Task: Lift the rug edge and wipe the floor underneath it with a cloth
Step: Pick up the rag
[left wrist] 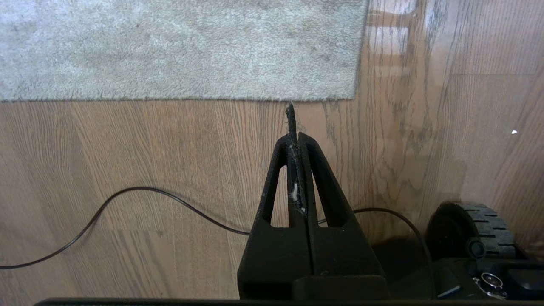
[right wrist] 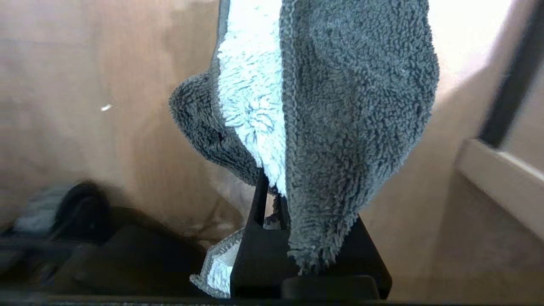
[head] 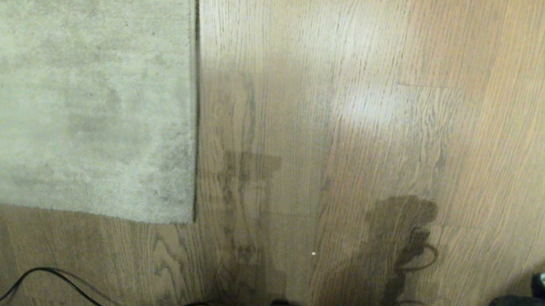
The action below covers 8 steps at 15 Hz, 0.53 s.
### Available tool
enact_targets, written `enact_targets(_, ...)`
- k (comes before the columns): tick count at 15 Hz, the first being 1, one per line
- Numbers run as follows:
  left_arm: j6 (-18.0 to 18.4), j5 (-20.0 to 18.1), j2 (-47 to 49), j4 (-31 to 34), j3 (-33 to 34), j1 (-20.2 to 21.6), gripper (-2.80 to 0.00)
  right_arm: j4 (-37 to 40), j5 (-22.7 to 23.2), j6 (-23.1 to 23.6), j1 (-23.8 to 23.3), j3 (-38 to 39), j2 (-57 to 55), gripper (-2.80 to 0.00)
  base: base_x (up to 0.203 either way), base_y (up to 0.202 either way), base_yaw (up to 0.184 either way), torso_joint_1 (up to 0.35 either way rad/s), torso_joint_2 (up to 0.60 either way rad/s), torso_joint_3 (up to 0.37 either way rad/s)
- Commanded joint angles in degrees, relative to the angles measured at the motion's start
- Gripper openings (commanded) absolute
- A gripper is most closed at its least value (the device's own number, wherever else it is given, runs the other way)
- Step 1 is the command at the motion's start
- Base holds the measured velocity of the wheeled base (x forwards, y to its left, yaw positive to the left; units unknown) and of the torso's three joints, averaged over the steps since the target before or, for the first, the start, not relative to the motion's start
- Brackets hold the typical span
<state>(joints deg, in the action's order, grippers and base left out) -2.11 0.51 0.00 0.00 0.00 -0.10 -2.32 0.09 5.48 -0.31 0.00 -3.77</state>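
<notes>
Rug flat, cloth in the right gripper, lift not yet begun.

The rug (head: 70, 78) lies flat, its corner just ahead of the empty, clenched left gripper (left wrist: 293, 123). The right gripper (right wrist: 272, 191) clamps the cloth (right wrist: 331, 106), well right of the rug. Lift at the corner edge; a cable (left wrist: 127, 195) probably crowds that approach, while bare floor (head: 357, 132) right of the rug is open.

I see a thin black cable (head: 82, 291) snaking along the bottom left, and a pale baseboard (right wrist: 497, 182) at right.
</notes>
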Motion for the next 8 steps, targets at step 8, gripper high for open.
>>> enact_targets(8, -0.09, 0.02, 0.09, 0.0, 0.0, 0.01, -2.8, 1.27, 0.44, -1.0, 0.14, 0.0, 3.77, -2.8, 0.0, 0.0, 0.0, 0.0, 0.0, 0.0)
